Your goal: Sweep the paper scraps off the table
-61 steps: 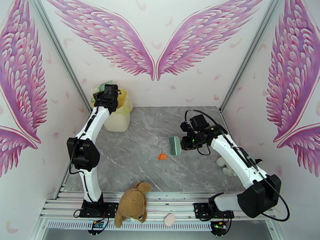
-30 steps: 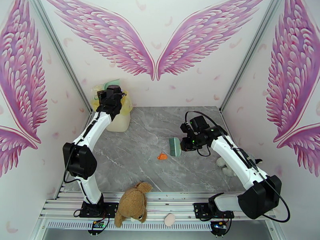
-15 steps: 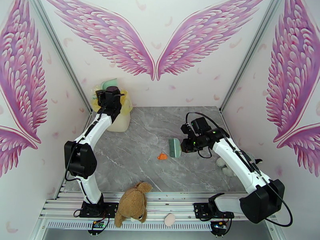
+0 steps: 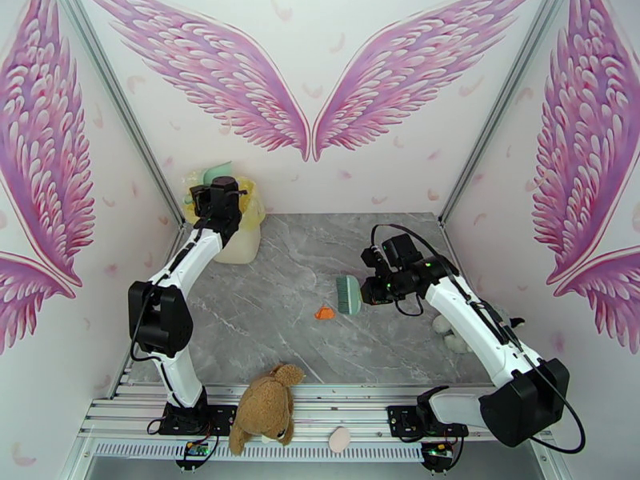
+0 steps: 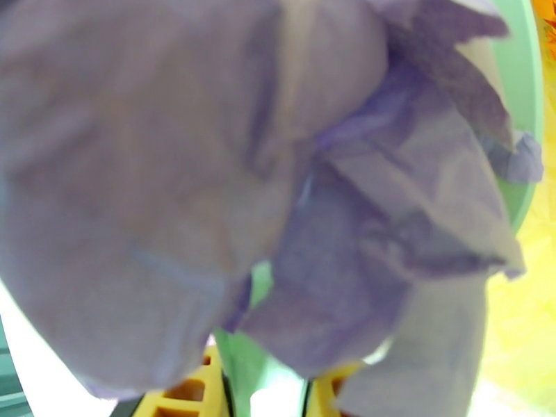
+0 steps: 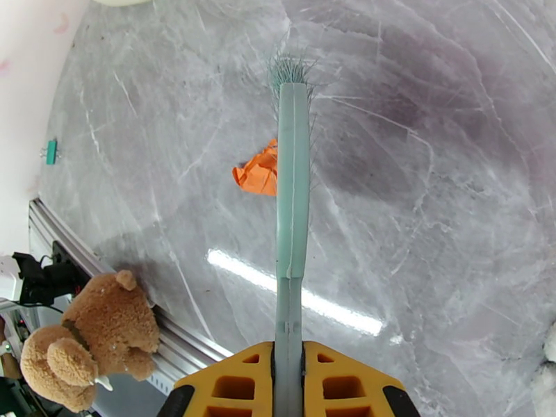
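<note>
On my feed the left arm (image 4: 190, 266) and right arm (image 4: 472, 318) look alike: slim white links between chunky black joint housings, each arm bolted to a black base plate (image 4: 182, 419). A thin black cable (image 4: 392, 225) loops over the right arm's wrist, where small green lights (image 4: 390, 285) glow (too small for me to read). On the right gripper (image 6: 288, 363) the fingers (image 6: 222, 385) are yellow-orange plastic with square recesses and black trim. On the left gripper (image 5: 267, 401) the fingers (image 5: 184, 397) match.
</note>
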Robot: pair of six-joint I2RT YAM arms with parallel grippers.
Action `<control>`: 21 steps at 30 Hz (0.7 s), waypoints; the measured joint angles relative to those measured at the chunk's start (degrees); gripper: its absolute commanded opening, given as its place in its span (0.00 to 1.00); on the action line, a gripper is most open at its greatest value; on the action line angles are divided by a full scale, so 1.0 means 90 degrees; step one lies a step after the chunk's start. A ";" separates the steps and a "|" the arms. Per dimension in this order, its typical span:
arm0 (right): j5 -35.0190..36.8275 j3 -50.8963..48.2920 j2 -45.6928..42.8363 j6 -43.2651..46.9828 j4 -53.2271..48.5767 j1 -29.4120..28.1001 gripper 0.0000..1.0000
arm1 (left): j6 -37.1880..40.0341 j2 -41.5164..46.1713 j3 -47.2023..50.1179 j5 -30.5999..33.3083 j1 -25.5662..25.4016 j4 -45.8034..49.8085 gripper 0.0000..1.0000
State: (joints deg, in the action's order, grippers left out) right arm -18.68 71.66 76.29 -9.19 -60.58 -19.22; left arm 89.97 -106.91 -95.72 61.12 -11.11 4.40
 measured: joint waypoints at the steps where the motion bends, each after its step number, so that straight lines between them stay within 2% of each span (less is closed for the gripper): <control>1: 0.0000 0.0000 0.0000 0.0000 0.0000 0.0000 0.00 | 0.0058 0.0000 0.0036 -0.0005 0.0010 0.0000 0.11; 7: 0.0000 -0.0034 -0.0017 0.0000 0.0024 0.0000 0.00 | 0.0338 0.0034 0.0170 -0.0102 0.0063 0.0010 0.07; 21: -0.0075 -0.0061 -0.0027 0.0000 0.0049 0.0000 0.00 | 0.0784 0.0406 0.0325 -0.0274 0.0177 -0.0058 0.07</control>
State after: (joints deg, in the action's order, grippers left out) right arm -19.35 71.11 76.05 -9.19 -60.14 -19.22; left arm 97.03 -103.26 -92.79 58.65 -9.52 3.88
